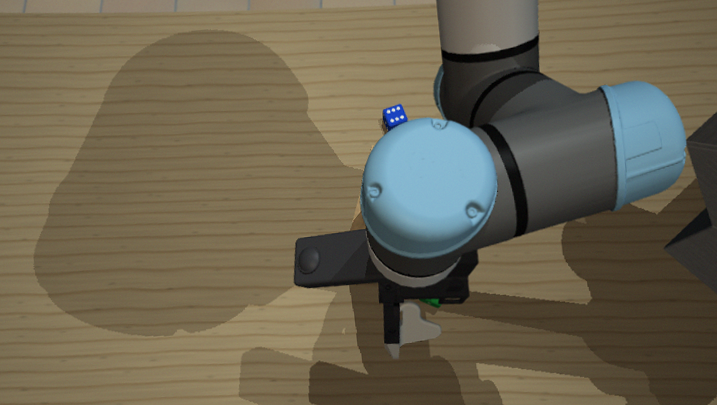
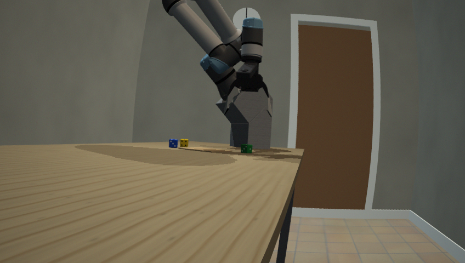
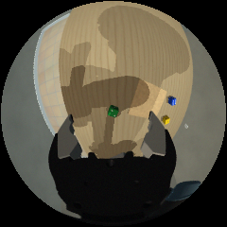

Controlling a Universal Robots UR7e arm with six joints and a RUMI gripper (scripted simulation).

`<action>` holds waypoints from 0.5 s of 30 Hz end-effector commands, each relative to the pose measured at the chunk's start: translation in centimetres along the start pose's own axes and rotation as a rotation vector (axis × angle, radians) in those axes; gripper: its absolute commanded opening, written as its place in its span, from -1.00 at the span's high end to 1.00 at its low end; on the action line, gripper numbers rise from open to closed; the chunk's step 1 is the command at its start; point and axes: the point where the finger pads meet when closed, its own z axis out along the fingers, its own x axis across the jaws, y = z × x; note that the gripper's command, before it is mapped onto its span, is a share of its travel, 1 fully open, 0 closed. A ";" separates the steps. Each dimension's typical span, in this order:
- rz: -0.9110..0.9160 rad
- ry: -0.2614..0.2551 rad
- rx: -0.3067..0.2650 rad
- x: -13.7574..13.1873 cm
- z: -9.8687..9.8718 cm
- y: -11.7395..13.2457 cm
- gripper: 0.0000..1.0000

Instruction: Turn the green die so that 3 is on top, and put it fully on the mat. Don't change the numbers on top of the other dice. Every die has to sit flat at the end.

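Green against the pale wood, the die we're all watching (image 1: 431,302) (image 2: 246,148) (image 3: 113,111) sits on the table (image 1: 191,391) (image 2: 130,201) (image 3: 128,47), off the mat (image 3: 153,105), with a strip of wood between them. I can't read its top number from here. Above it hangs the two-jaw gripper (image 1: 415,301) (image 2: 248,114) (image 3: 110,113), fingers spread as wide as they go, nothing between them, and well clear of the wood. From the wrist, the green die shows between the two fingertips, though lower down.

Over on the mat's other side, a blue die (image 1: 395,115) (image 2: 173,143) (image 3: 172,100) rests with six on top, just beside the mat. Near it is a yellow die (image 2: 184,142) (image 3: 165,120), four pips facing the exterior view; the arm (image 1: 485,1) (image 2: 196,29) hides it from overhead. Behind everything stands a brown door (image 2: 335,114) in a pale frame.
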 end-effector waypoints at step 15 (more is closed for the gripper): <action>0.000 0.000 0.001 0.0 -3.3 0.0 -1.00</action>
